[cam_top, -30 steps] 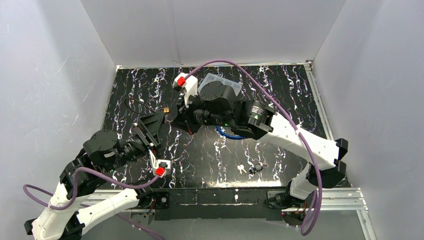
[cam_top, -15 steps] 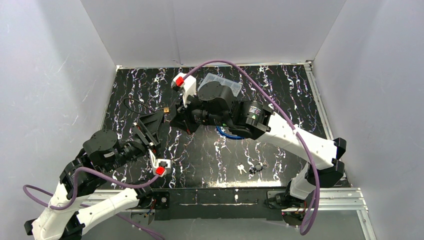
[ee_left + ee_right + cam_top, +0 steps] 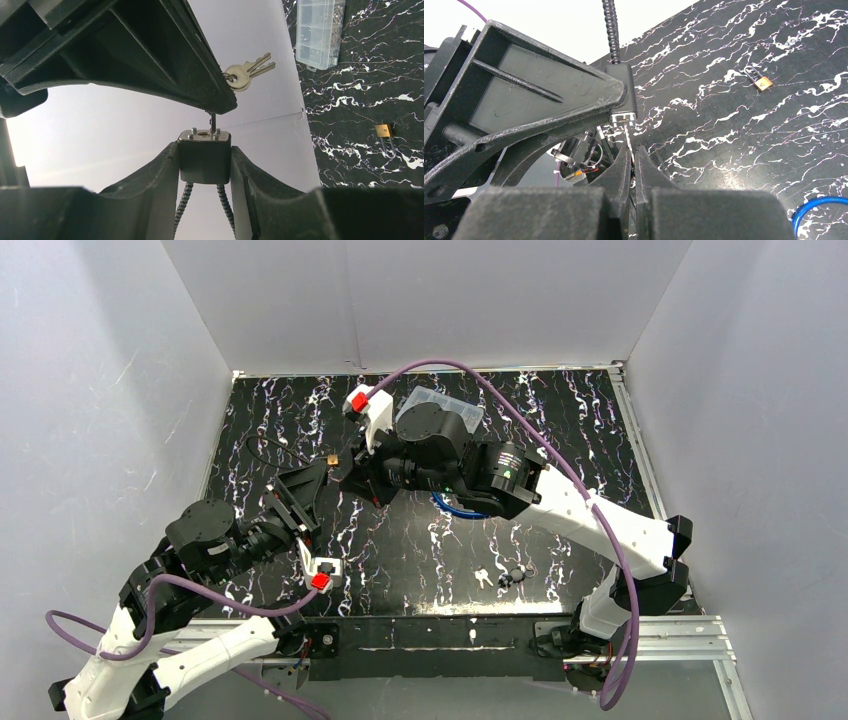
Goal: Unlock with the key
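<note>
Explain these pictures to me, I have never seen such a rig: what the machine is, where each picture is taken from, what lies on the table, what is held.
These are two robot arms bolted at the near edge of a black marbled table. One picture looks down from above and behind them; the other two come from a camera on each wrist, so each shows its own fingers. The left gripper clamps a black cable lock. The right gripper is shut on a key whose tip meets the lock's keyhole end; spare keys hang beside it. On the table lie a small brass padlock, a clear parts box, a blue cable and more keys.
</note>
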Robot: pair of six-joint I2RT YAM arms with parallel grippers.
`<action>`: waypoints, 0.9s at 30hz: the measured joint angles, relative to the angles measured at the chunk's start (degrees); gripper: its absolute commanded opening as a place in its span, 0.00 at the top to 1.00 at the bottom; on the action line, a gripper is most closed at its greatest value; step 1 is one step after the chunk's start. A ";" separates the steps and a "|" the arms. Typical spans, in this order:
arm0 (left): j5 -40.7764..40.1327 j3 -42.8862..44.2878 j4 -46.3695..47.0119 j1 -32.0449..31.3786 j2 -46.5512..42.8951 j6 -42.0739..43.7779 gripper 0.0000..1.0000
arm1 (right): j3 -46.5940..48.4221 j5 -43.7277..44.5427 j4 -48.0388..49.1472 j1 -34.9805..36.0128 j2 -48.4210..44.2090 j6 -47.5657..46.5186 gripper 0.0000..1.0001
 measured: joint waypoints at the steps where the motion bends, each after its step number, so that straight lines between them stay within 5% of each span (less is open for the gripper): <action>1: 0.00 0.00 0.00 0.00 0.00 0.02 1.00 | 0.00 0.02 0.00 0.00 0.00 0.00 0.99; 27: 0.07 -0.02 0.00 0.00 -0.04 0.72 1.00 | -0.07 0.37 1.29 0.00 -0.44 -0.22 0.99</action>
